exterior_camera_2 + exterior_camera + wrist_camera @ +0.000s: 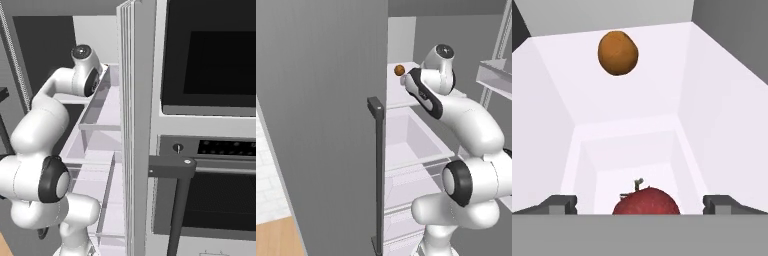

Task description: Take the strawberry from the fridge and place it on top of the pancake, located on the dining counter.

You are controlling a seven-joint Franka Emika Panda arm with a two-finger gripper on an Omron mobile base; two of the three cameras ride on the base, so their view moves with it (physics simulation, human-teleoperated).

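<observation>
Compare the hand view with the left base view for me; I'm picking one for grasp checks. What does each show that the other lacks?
Hand view alone: the strawberry low between the open gripper's fingertips. Left base view alone: the fridge door with its dark handle, the drawers and the arm reaching in. Both: the orange-brown ball on the white shelf.

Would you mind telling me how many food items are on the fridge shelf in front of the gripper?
2: the strawberry sits between the open fingertips, and the orange-brown ball lies farther back on the same shelf. Other shelves may hide more.
</observation>
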